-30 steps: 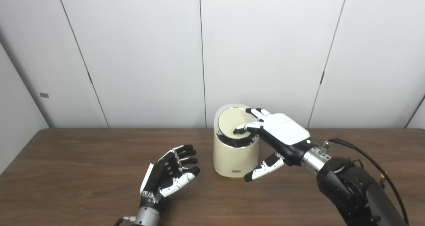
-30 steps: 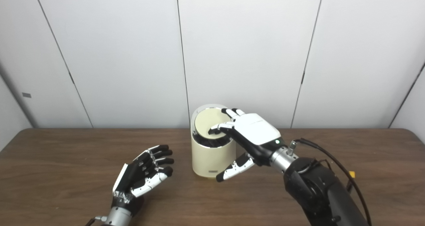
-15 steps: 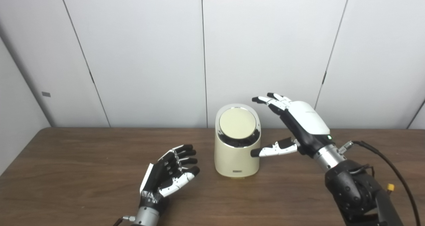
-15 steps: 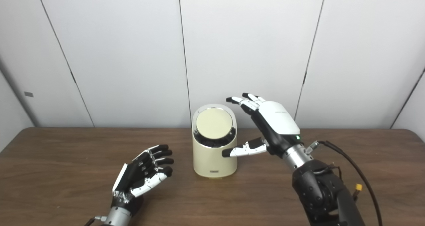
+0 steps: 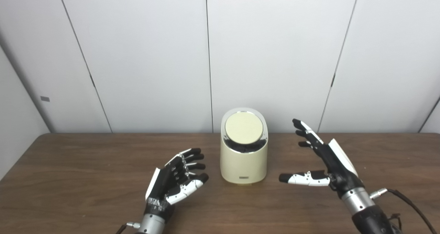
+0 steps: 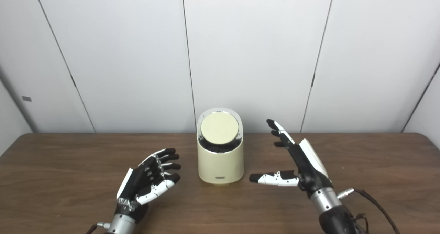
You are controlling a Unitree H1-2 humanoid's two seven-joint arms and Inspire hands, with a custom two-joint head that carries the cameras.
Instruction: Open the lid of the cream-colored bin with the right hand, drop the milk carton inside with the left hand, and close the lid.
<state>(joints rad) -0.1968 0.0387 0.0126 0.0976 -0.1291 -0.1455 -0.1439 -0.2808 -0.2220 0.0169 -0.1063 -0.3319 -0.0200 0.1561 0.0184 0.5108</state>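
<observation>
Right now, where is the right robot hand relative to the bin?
The right robot hand hovers open to the right of the cream-colored bin, clear of it, thumb pointing toward the bin's base above the table.

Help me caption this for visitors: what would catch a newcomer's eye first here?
The cream-colored bin standing mid-table, its round lid closed. Then the two open robot hands flanking it: the left hand low beside it, the right hand spread apart from it, both empty. No milk carton shows.

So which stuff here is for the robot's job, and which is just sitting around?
For the job:
- cream-colored bin
- its lid, shut
- left hand, open and empty
- right hand, open and empty
No milk carton shows.

Just there:
- wooden table
- white wall panels
</observation>
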